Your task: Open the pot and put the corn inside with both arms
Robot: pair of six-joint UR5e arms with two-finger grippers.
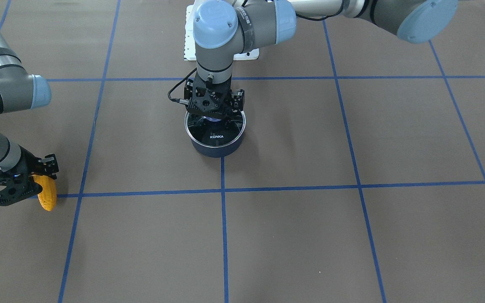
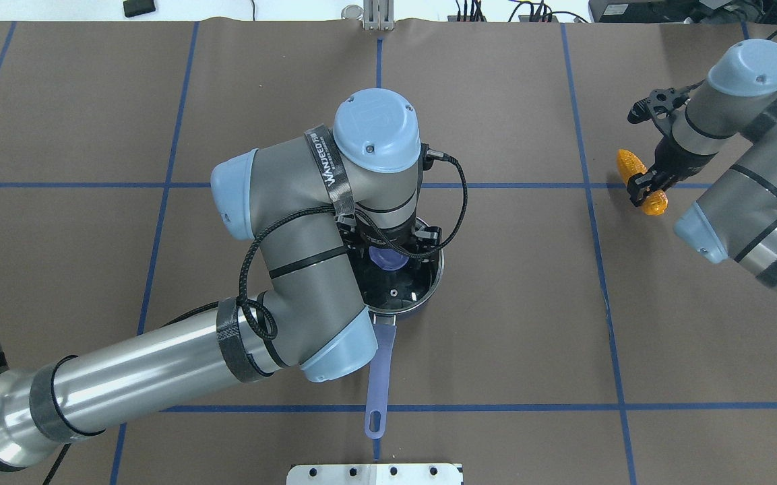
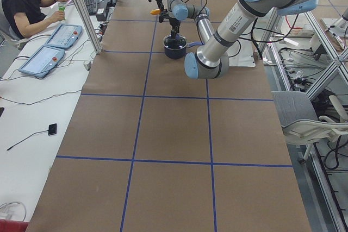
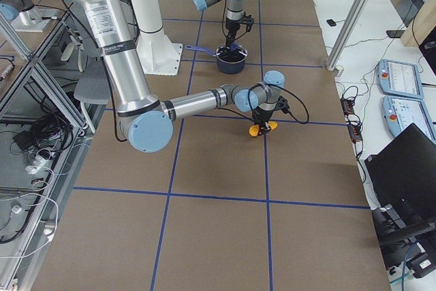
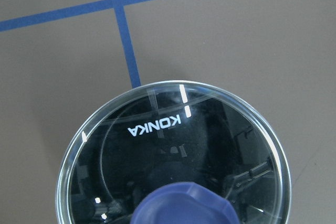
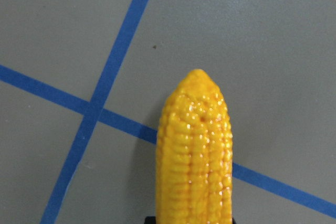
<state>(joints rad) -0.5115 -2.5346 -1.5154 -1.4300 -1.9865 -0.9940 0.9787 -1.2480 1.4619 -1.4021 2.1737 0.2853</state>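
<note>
— What writing can be read?
— "KONKA" is printed in white on the glass lid (image 5: 173, 150), which is seated on the pot (image 1: 217, 148) near the middle of the table (image 1: 309, 235). White lettering on the left arm's black strap (image 2: 326, 168) cannot be made out surely.
— How is the pot turned?
— Its handle (image 2: 378, 377) is pointed toward the robot's base.
— And the corn (image 6: 194, 156)?
— It is found well apart from the pot, on the robot's right, over a blue tape line (image 6: 110, 66). Its long axis is set diagonal to the grid, with the tapered end past the fingers. It is clamped by the right gripper (image 2: 645, 183).
— The left gripper (image 1: 213, 115)?
— It is lowered over the blue knob (image 2: 388, 258). Whether that is gripped cannot be told.
</note>
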